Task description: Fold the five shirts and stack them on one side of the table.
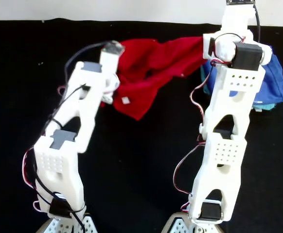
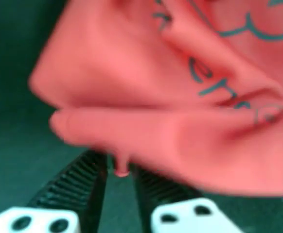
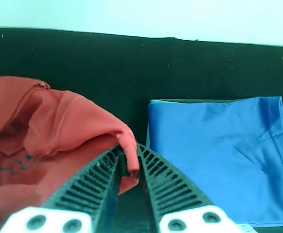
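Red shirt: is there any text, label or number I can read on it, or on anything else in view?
On the red shirt, teal lettering: blurred, unreadable.
On the same shirt, a small white patch: too small to read.
On the blue shirt: no print visible.

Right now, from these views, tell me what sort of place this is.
Probably a robot-learning workbench, not a home: a black cloth-covered table against a bare pale wall, two white plastic arms, one holding up a red cloth shirt, and a folded blue shirt beside it.
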`<state>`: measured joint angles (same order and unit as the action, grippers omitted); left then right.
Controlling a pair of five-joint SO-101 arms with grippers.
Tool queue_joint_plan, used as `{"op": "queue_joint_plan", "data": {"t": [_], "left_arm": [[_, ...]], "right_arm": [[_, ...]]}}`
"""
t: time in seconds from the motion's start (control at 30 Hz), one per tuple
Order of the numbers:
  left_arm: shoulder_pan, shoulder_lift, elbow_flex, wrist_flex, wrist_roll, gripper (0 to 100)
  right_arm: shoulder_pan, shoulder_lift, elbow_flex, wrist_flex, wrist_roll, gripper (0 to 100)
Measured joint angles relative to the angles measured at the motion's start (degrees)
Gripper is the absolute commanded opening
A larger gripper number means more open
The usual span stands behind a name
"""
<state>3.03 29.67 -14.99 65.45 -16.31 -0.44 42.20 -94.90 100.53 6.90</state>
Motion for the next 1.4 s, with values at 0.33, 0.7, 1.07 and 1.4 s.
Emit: {"op": "queue_joint_plan", "data": {"t": [0.33, 0.7, 1.07, 1.4], "left_arm": [[-3.3, 0.0, -31.4, 29.8, 0.0, 1], [-9.8, -17.5, -40.1, 36.0, 0.0, 1], [-12.5, -48.3, -38.7, 36.3, 0.0, 1], [-12.9, -57.5, -38.8, 36.3, 0.0, 1]], "right_arm": [[0.0, -1.8, 0.0, 0.0, -4.2, 0.5], [0.0, -15.6, 0.0, -1.4, -4.2, 0.5], [-5.5, -33.2, -0.1, -1.4, -4.2, 0.5], [-7.4, -45.3, -0.5, -1.6, -4.2, 0.5]]}}
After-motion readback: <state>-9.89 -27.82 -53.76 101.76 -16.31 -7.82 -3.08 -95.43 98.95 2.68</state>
